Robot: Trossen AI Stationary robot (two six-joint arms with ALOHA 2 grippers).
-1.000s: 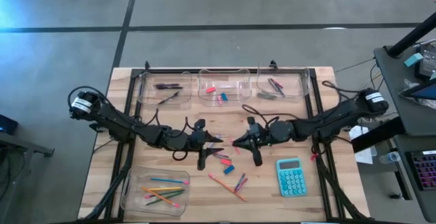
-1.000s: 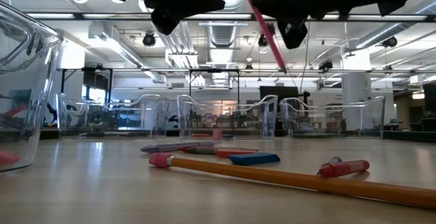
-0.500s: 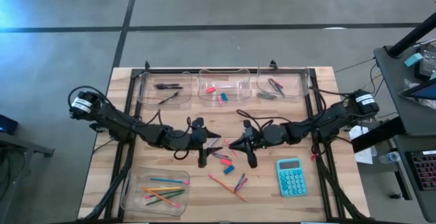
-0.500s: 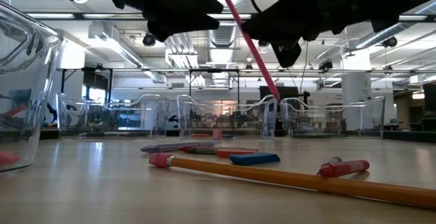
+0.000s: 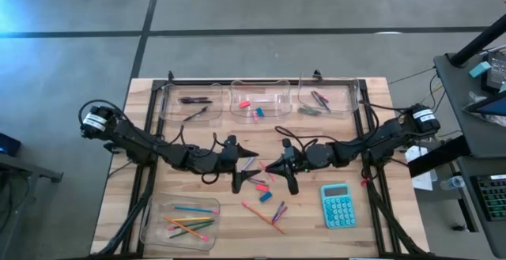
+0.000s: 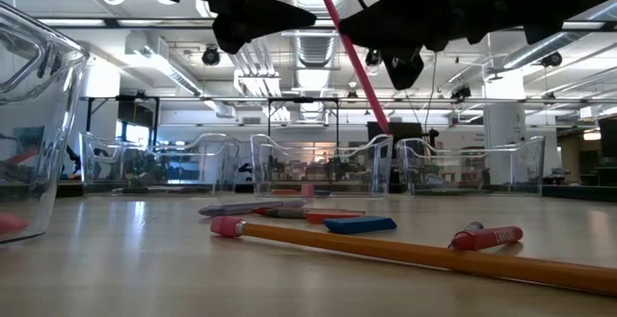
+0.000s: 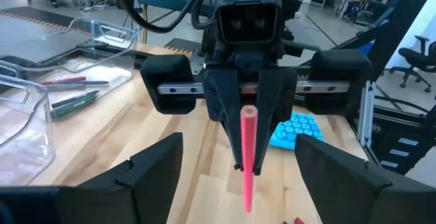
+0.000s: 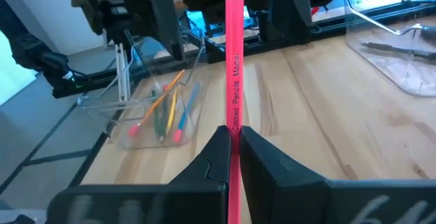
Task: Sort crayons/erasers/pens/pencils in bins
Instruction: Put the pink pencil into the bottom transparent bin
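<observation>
- I see the right gripper (image 8: 233, 157) clamped on a long pink coloured pencil (image 8: 234, 67), fingers pressed against its shaft; it hangs above the middle of the light wooden table (image 5: 371, 220), pointing toward the left arm.
- My left gripper (image 7: 242, 183) faces it from just across the table centre, its two dark fingers (image 7: 146, 163) spread wide apart and holding nothing; the pink pencil's tip reaches into the gap between them without touching either.
- In the low view the pink pencil slants steeply, well clear of the tabletop.
- Below the grippers I count loose pieces on the wood: a long orange pencil with a pink eraser end (image 6: 405, 250), a small blue eraser block (image 6: 359, 225), a short red crayon (image 6: 490, 236).
- A clear plastic bin (image 5: 149, 230) at the near left corner holds several bright pencils.
- Three more clear bins line the far edge: the left one (image 5: 168, 108) with dark pens, the middle one (image 5: 278, 108) with pink and blue erasers, the right one (image 5: 348, 102) with crayons.
- A teal calculator (image 5: 338, 205) lies near the right arm.
</observation>
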